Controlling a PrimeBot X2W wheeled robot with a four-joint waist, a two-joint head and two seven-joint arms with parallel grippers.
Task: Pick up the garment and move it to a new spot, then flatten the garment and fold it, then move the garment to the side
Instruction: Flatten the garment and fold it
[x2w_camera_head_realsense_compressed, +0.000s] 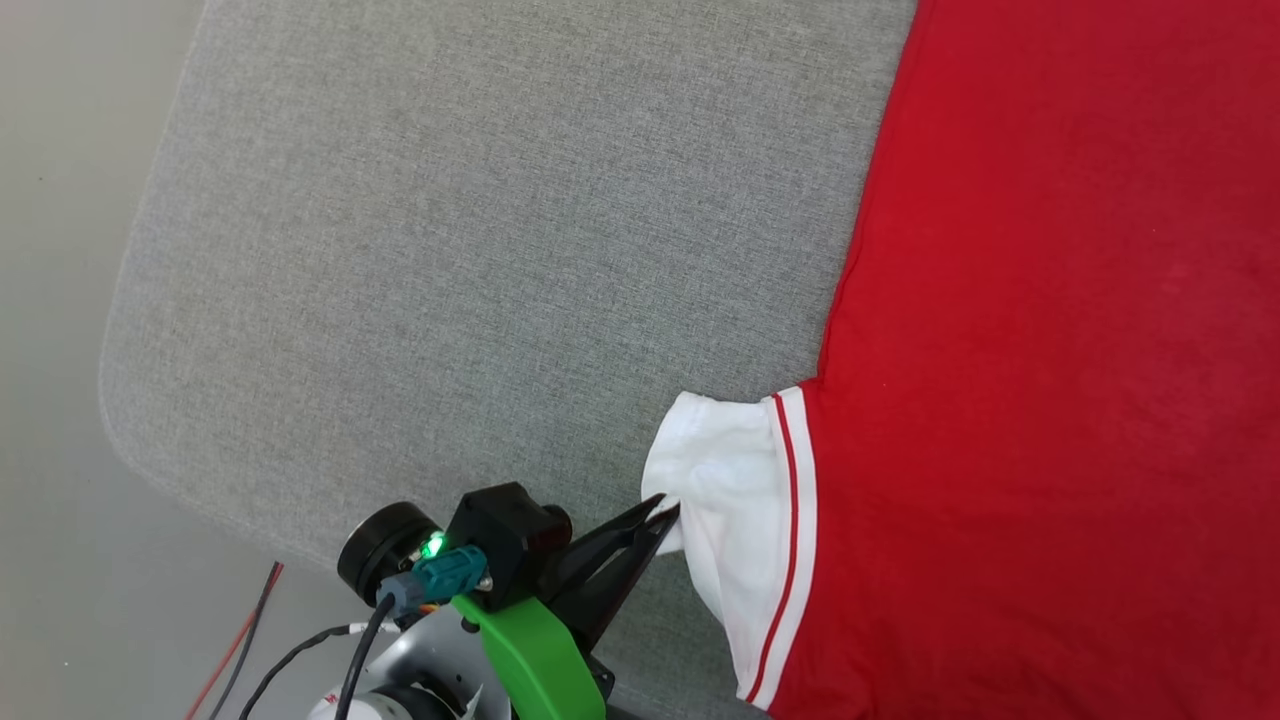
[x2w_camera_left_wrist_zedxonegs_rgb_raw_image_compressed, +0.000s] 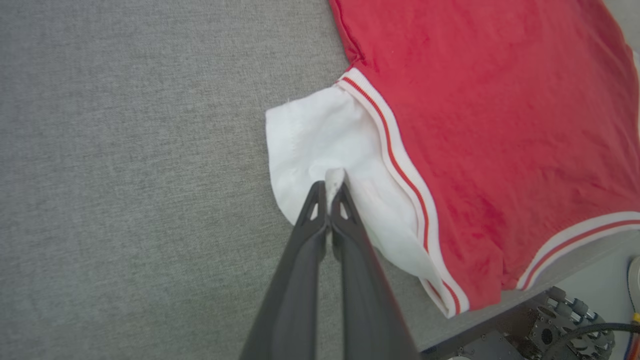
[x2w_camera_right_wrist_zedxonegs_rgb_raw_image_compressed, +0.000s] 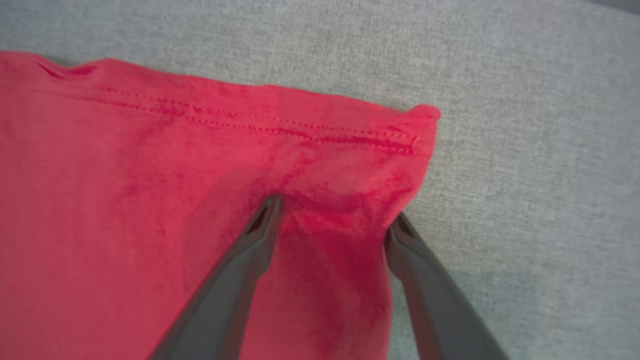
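Note:
The garment (x2w_camera_head_realsense_compressed: 1050, 300) lies spread flat on the grey cushion, its red body filling the right of the head view, plain side up. Its white sleeve (x2w_camera_head_realsense_compressed: 730, 480) with red-white striped trim sticks out to the left. My left gripper (x2w_camera_head_realsense_compressed: 665, 515) is shut on a pinch of that white sleeve (x2w_camera_left_wrist_zedxonegs_rgb_raw_image_compressed: 320, 140), with a small fold of cloth standing up between the fingertips of the left gripper (x2w_camera_left_wrist_zedxonegs_rgb_raw_image_compressed: 331, 182). In the right wrist view my right gripper (x2w_camera_right_wrist_zedxonegs_rgb_raw_image_compressed: 335, 217) stands open, its fingers straddling a red corner of the garment (x2w_camera_right_wrist_zedxonegs_rgb_raw_image_compressed: 200, 165) near the stitched hem.
The grey cushion (x2w_camera_head_realsense_compressed: 480, 250) stretches wide to the left of the garment, with its rounded edge at the left and pale floor (x2w_camera_head_realsense_compressed: 60, 300) beyond. Red and black cables (x2w_camera_head_realsense_compressed: 240, 640) lie on the floor at the lower left. The robot's base (x2w_camera_left_wrist_zedxonegs_rgb_raw_image_compressed: 555, 325) sits below the cushion's near edge.

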